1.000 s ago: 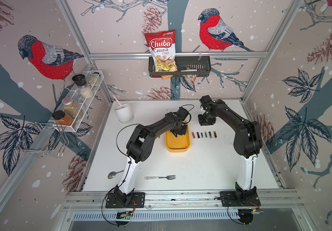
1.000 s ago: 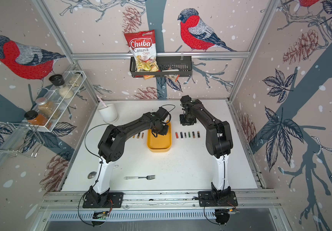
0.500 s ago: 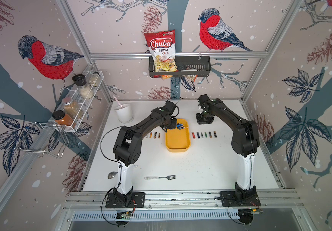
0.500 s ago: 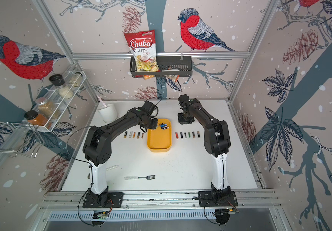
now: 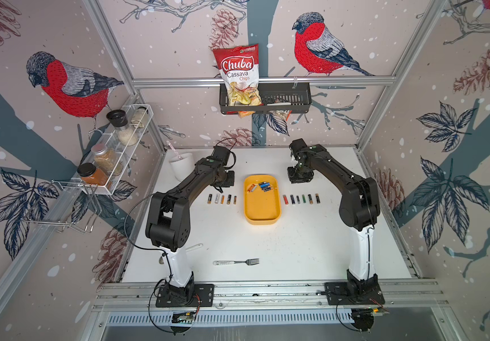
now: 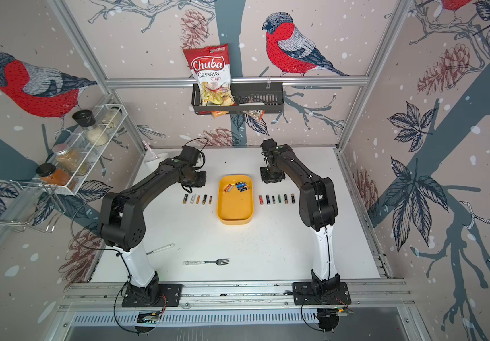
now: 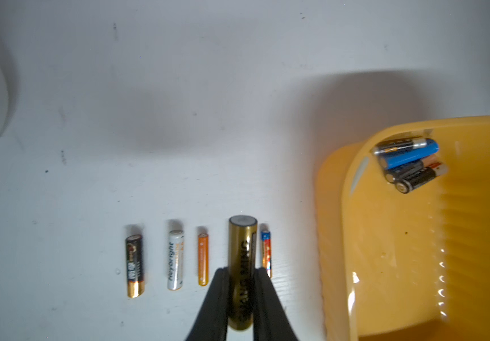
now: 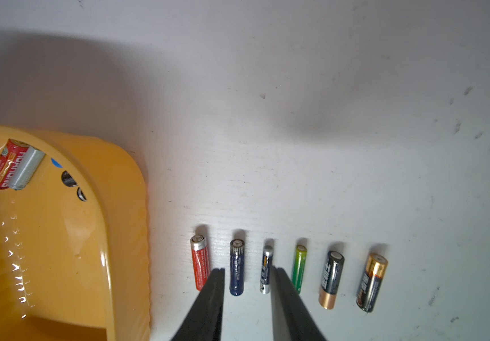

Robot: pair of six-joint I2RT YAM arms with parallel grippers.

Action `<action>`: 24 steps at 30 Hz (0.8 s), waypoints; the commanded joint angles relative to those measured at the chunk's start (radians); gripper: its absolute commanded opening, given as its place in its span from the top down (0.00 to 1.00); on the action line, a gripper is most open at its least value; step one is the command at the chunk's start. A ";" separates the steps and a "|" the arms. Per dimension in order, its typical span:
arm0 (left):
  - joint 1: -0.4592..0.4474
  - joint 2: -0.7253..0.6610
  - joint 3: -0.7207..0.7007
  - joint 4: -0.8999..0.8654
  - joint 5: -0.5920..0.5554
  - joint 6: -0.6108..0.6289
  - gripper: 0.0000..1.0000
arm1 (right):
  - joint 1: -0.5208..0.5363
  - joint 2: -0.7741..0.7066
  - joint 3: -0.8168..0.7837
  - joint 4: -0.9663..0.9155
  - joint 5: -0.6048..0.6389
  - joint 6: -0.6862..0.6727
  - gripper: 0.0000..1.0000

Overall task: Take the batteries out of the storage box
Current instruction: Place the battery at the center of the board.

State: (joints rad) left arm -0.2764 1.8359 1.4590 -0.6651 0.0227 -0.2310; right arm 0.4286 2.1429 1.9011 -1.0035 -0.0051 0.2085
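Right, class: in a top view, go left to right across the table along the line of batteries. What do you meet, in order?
White cup → row of five batteries → yellow storage box → row of six batteries.

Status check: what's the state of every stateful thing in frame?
Left tool: shut on gold battery.
Right tool: open, empty.
Box: upright, batteries bunched at far end.
Left row: four batteries lying flat.
Right row: six lying flat.
Fork: lying flat.
Chip bag: upright in basket.
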 commanded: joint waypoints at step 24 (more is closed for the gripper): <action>0.256 -0.011 -0.244 0.119 -0.002 0.166 0.82 | 0.011 0.015 0.014 -0.029 0.015 0.014 0.67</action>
State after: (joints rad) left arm -0.0235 1.8141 1.2175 -0.5667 0.0223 -0.0959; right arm 0.4370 2.1559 1.9121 -1.0187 -0.0010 0.2096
